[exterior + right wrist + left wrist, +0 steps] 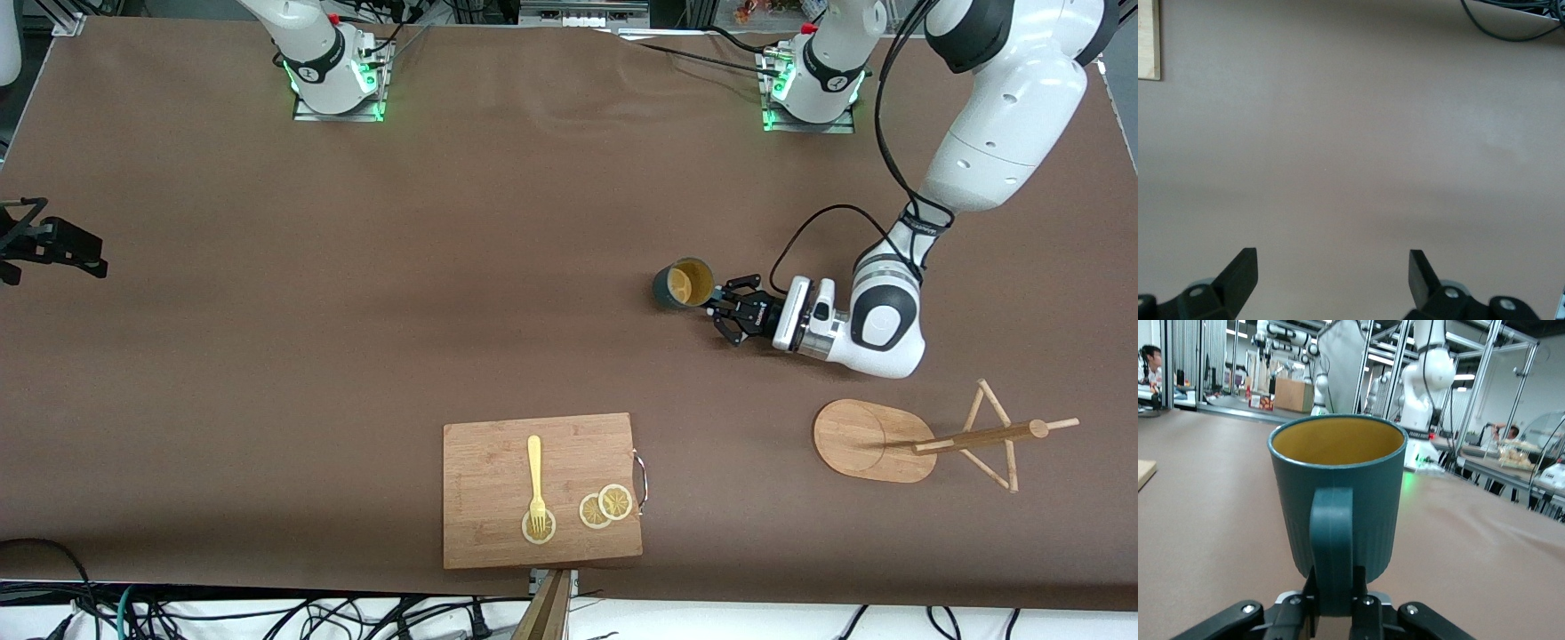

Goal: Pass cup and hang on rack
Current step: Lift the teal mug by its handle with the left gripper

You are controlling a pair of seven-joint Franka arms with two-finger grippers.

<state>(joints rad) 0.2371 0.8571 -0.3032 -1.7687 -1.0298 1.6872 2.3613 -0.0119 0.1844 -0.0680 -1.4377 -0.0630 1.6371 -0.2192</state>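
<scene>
L gripper [718, 313] pinched shut on the cup [684, 284] handle, cup upright just off table mid-way btw the bases and the rack [925, 437], R gripper [1331, 273] wide open w/ nothing, waiting; lift straight, keep cup level, no handle twist.

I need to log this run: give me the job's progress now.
Done: the left pincer is shut on the cup's handle, the cup upright just above the table. In hand: cup lifted, not passed yet; the right pincer waits open over bare table. Left: handover, then hanging on the rack, which holds nothing.
</scene>
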